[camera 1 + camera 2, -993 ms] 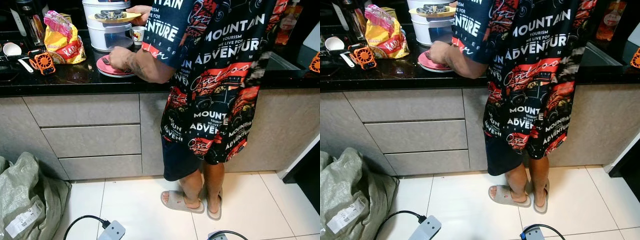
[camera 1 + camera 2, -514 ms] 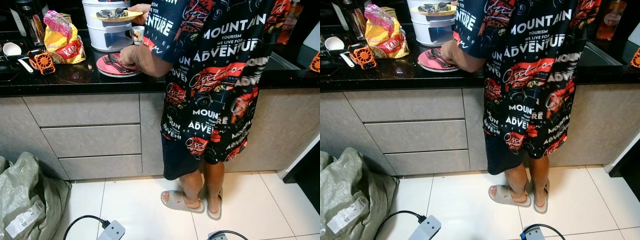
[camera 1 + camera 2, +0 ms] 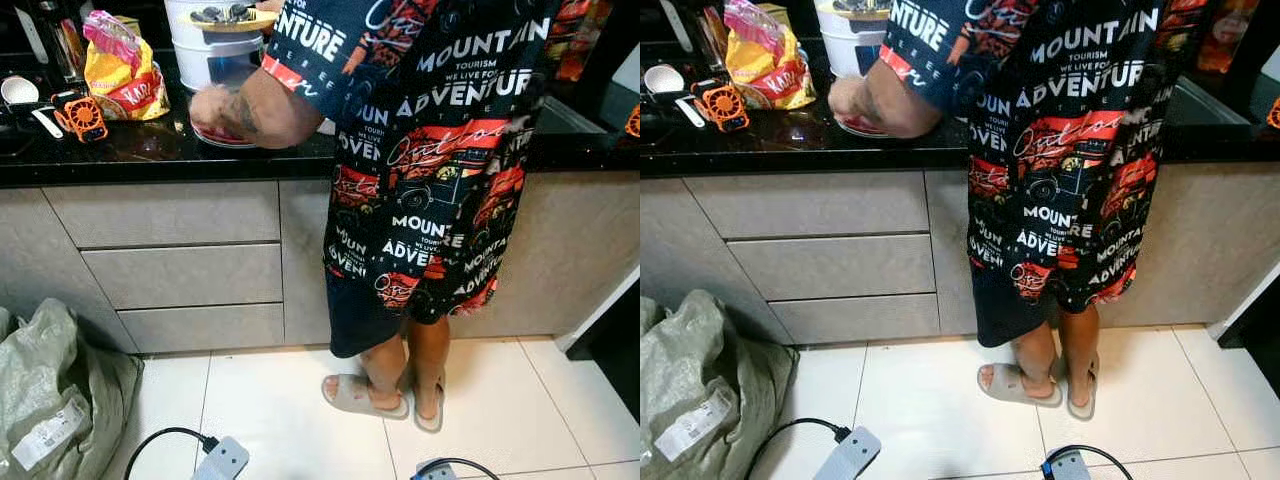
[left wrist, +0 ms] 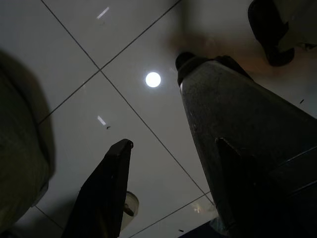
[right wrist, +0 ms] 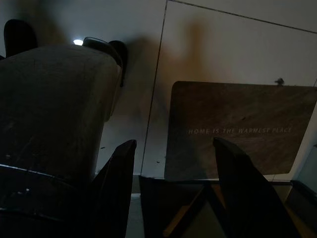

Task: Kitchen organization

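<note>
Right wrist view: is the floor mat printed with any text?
Yes, the brown floor mat carries a pale line of lettering across its middle, reading about home being the warmest place.

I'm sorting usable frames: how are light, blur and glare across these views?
Eye views: well lit, sharp, the person's hand slightly blurred, black countertop glossy with reflections. Left wrist view: dim, ceiling-light glare spot on floor tiles. Right wrist view: very dark, mat lettering faint.

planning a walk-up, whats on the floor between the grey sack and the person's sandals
In the left eye view, bare white tile lies between the grey sack and the sandals. Nearer the camera, part of the robot's left arm with a black cable shows above the floor.
</note>
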You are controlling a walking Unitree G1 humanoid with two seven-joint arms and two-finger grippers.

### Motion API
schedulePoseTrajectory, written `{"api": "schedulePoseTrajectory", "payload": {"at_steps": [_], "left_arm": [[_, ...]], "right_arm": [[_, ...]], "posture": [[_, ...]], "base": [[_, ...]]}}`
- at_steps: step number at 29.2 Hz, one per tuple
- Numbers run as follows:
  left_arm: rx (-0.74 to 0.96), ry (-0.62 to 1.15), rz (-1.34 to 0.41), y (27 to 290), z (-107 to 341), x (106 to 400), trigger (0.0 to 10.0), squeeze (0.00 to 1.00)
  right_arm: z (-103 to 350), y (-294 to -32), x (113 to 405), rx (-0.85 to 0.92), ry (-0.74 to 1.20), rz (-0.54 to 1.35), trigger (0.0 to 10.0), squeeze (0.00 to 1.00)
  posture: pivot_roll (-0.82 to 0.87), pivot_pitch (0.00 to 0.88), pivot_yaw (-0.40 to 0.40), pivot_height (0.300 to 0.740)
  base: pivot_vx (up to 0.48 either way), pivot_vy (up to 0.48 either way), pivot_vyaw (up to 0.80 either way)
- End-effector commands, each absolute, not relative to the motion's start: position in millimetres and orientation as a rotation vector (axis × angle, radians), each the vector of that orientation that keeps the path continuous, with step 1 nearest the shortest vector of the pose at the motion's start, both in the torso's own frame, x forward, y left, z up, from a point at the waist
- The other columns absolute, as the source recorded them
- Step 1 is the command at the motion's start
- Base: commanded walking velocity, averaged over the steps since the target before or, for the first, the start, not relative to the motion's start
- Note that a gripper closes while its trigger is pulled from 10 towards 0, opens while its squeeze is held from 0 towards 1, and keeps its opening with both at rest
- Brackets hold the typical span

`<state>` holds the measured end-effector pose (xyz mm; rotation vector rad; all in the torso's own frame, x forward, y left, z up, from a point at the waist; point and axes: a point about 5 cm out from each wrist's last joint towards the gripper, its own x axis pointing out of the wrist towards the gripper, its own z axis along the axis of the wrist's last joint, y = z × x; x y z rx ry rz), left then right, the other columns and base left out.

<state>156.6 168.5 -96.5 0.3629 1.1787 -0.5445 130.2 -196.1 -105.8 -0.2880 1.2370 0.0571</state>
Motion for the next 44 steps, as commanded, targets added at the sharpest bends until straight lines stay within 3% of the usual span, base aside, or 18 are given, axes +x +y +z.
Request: {"api": "schedulePoseTrajectory", "payload": {"at_steps": [1, 44], "left_arm": [[0.351, 1.219, -0.539, 174.4, -99.1, 148.4, 10.0, 0.0], [0.317, 1.213, -0.532, 169.8, -98.2, 151.6, 10.0, 0.0]], "right_arm": [[-108.7, -187.4, 124.6, -0.258, 1.259, 0.078, 10.0, 0.0], [-107.1, -191.6, 128.2, -0.258, 1.253, 0.073, 10.0, 0.0]], "posture": [[0.03, 0.07, 0.028, 0.74], [0.03, 0.082, 0.016, 0.74]], "base": [[0.0, 0.0, 0.0], [0.0, 0.0, 0.0]]}}
